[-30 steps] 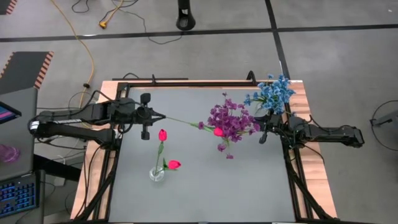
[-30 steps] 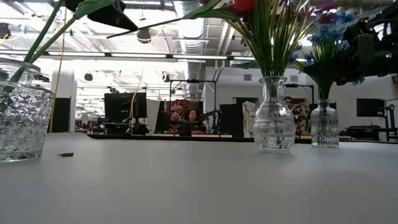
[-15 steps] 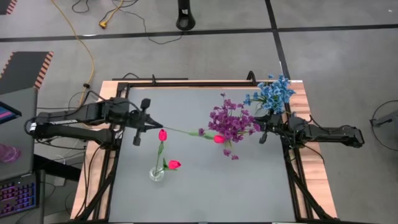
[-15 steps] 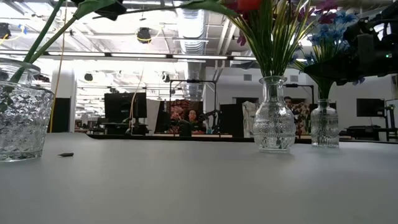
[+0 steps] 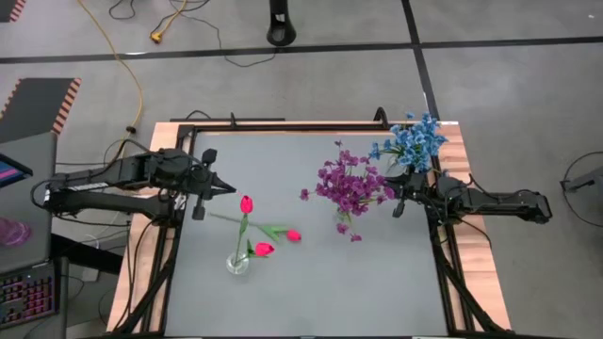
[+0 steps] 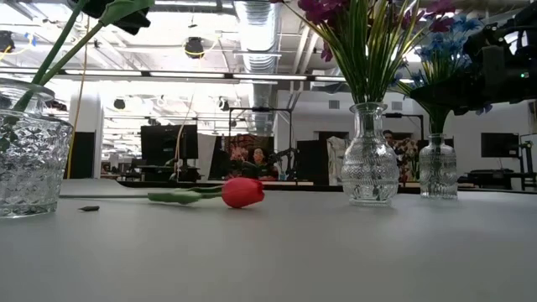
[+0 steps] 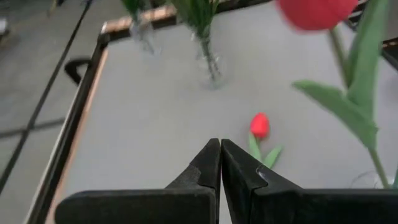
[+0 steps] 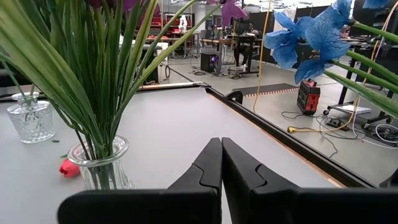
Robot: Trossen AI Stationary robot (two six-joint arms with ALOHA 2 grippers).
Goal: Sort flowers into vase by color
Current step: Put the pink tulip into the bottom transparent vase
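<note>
A pink-red tulip (image 5: 283, 233) lies flat on the table, its bud (image 6: 242, 191) toward the right and its stem toward the left; in the left wrist view the bud (image 7: 260, 124) lies beyond my fingers. Two more tulips (image 5: 246, 203) stand in a low glass vase (image 5: 237, 264) near the front left. Purple flowers (image 5: 349, 184) fill a tall glass vase (image 6: 369, 164), and blue flowers (image 5: 410, 141) another (image 6: 438, 168) at the far right. My left gripper (image 5: 229, 191) is shut on nothing, above the table, left of the lying tulip. My right gripper (image 5: 398, 202) waits shut by the purple bunch.
The table's raised dark frame (image 5: 283, 127) runs along its edges. Open table surface (image 5: 377, 282) lies at the near right. Beyond the table, the low view shows a room with a seated person (image 6: 254, 159) far back.
My left gripper has drawn back toward the table's left edge, with a tulip's stem at first reaching from its fingertips into the purple bunch. The tulip came out of that bunch, left the gripper and fell; it now lies flat on the table between the vases.
</note>
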